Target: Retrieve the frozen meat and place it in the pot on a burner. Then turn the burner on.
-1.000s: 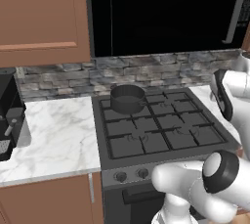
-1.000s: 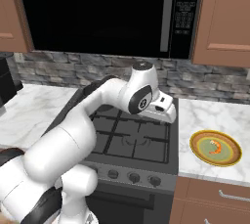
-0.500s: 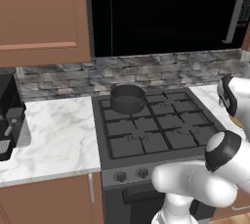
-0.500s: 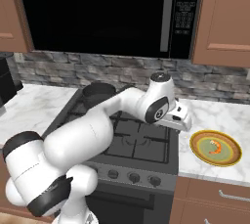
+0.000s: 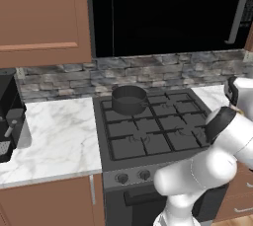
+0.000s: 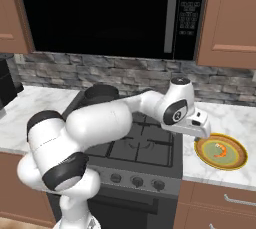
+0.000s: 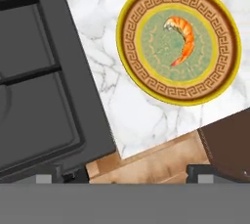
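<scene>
Brown wood cabinets (image 5: pixel 44 18), grey stone backsplash (image 5: pixel 148 74), white marble counter (image 5: pixel 59 131).

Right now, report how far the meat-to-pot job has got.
Nothing is finished yet. The frozen meat lies on the round plate on the counter right of the stove. The open, empty hand hovers by the plate's near edge. Left to do: grasp the meat, carry it to the pot on the back-left burner, then turn that burner on.

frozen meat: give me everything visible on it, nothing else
The frozen meat is a small curved orange piece, shrimp-like, paler and whitish at one end, tapering to a thin tail at the other. It lies flat near the middle of the round plate, on its green centre, well inside the brown patterned band and yellow rim. Only the plate touches it. The plate sits on the marble counter beside the stove.
</scene>
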